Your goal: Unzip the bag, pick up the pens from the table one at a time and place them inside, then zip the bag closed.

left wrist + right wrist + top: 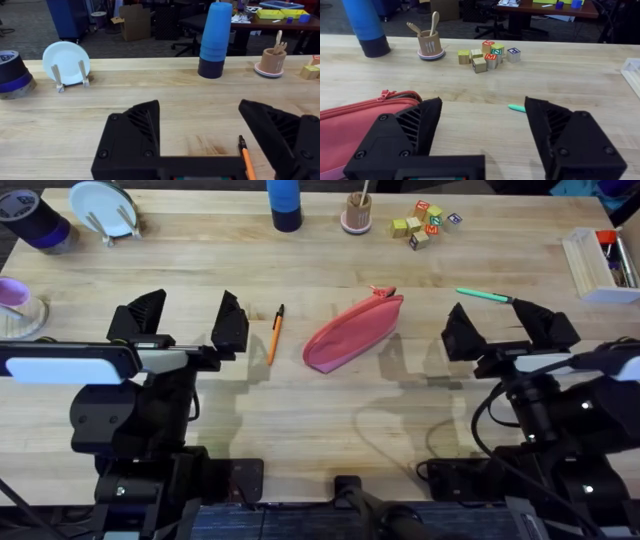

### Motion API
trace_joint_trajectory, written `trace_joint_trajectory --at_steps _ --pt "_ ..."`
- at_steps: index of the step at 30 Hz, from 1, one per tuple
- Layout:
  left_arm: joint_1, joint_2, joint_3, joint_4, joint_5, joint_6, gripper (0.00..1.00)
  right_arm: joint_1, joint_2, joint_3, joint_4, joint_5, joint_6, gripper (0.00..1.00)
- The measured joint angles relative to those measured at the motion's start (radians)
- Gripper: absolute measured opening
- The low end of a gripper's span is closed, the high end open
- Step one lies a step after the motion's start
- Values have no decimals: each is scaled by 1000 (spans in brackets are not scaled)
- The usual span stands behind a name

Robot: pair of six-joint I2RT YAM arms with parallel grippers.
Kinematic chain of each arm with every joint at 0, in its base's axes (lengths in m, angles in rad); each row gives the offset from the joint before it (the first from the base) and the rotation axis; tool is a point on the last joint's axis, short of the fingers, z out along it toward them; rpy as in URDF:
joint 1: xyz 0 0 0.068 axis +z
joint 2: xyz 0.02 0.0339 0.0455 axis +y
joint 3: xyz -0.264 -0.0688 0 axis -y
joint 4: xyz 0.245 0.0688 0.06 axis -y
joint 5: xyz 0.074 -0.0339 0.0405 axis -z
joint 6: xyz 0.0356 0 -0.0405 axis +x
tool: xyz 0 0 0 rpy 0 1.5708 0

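The pink-red bag point(352, 332) lies slantwise in the middle of the table point(330, 420), its zipper pull at its far end; its far end also shows in the right wrist view point(350, 125). The orange pen point(274, 334) with a black cap lies just left of the bag, and its tip shows by my left finger point(244, 152). The green pen point(484, 296) lies to the right of the bag, partly behind my right gripper point(516, 107). My left gripper point(188, 320) is open and empty, left of the orange pen. My right gripper point(510, 325) is open and empty, right of the bag.
Along the far edge stand a tape roll point(30, 220), a white plate in a rack point(103, 208), blue stacked cups point(284, 202), a wooden utensil cup point(358, 212) and several letter blocks point(425, 222). A clear box of markers point(603, 262) sits far right, a pink-lidded container point(18, 300) far left.
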Motion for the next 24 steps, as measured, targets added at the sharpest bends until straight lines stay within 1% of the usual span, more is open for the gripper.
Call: trace_joint_trajectory --at_steps 8,14,20,24 --pt "0 0 0 0 -1 2 994 0 1 2 -21 3 -1 997" --pt "0 0 0 0 -1 21 994 0 1 2 -14 7 -17 997" --pt "0 0 2 20 -1 25 993 0 1 2 -2 11 0 996" --pt "0 0 35 -31 -3 25 994 0 1 10 -25 14 39 995"
